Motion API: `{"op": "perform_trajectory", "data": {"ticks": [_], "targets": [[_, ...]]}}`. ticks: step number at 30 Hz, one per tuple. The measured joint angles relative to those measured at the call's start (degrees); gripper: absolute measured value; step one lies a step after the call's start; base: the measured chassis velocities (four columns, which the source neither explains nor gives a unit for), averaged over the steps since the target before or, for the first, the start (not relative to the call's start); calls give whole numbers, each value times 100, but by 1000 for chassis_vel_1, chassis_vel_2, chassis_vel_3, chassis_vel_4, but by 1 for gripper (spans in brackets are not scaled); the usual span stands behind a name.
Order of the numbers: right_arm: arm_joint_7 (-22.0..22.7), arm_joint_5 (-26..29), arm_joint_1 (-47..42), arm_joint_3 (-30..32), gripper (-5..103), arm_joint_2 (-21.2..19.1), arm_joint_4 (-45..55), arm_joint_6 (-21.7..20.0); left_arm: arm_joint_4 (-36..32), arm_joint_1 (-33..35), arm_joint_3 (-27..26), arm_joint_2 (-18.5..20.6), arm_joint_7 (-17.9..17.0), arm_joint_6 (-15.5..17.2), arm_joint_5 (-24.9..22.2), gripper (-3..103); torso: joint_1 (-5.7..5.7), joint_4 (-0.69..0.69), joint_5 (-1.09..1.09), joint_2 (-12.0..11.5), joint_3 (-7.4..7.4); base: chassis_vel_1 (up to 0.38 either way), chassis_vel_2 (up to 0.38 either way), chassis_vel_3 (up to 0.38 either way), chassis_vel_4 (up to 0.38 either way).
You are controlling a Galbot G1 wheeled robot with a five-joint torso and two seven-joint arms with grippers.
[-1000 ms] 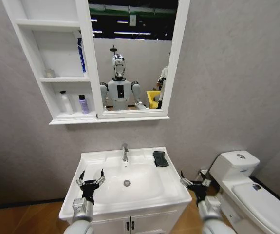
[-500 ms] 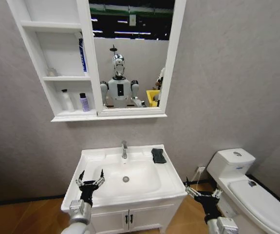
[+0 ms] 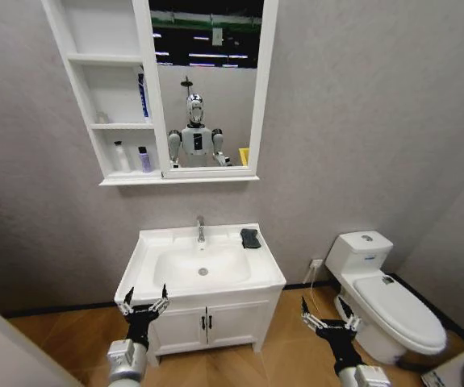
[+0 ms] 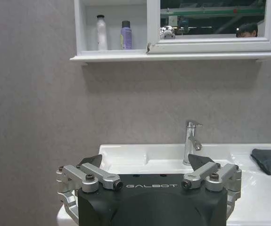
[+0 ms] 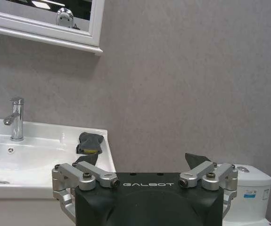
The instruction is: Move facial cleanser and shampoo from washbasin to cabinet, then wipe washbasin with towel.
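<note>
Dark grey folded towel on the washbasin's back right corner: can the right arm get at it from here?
Probably not. The right gripper hangs open, low beside the vanity, well short of the dark grey folded towel on the white ceramic washbasin. Nothing blocks the way; the gap does.

A bathroom mock-up: a white rectangular ceramic washbasin [image 3: 200, 266] with chrome tap [image 3: 200, 230] tops a two-door vanity, a white open-shelved wall cabinet [image 3: 114, 97] joins a mirror [image 3: 205, 81] above, and a white toilet [image 3: 389, 302] stands right

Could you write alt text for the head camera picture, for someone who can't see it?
A white washbasin with a dark towel by its tap, under a cabinet holding bottles. Left gripper and right gripper hang open in front, low.
</note>
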Motion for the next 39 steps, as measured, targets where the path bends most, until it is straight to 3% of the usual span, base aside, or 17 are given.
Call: {"op": "perform_trajectory", "data": {"ticks": [11,12,15,17,23,25,28,34,39], "targets": [[-80,-41,-43,-62,100,19,-60,124,-140,39,-20,-9,-2,-14,-11,100,1,-1,0,0,1,321,-403,-306,391],[-90,-42,-56,-64,100,20,-60,138,-144,42,-14,-10,-1,-14,-9,100,1,0,10,0,1,311,-368,-291,374],[-135,-47,-85,-66,100,30,-64,201,-145,44,2,-9,1,-13,-4,100,2,-3,-2,-1,1,313,-409,-308,386],[-155,-48,-79,-66,100,30,-86,249,-154,46,4,-11,0,-16,-4,100,3,-1,4,-2,2,314,-391,-336,367],[-204,-44,172,-47,100,24,-203,336,-98,308,1,139,-42,-304,-22,100,-4,2,2,3,-1,266,-318,-254,300],[-209,-33,213,-51,100,24,-215,331,-70,291,-18,140,-64,-313,-35,100,-5,5,0,3,-2,108,-9,-157,211],[-301,37,314,-51,100,4,-243,251,-90,58,-60,103,-70,-171,-66,100,-3,-6,6,2,-1,45,-3,-102,30],[-470,108,433,9,100,-37,-259,135,-176,-155,-26,82,-70,68,-66,100,11,2,4,-4,3,-55,29,68,-30],[-494,122,537,32,100,-84,-321,129,-175,-169,9,67,-68,104,-64,100,9,-1,3,-4,3,-19,47,57,-33]]}}
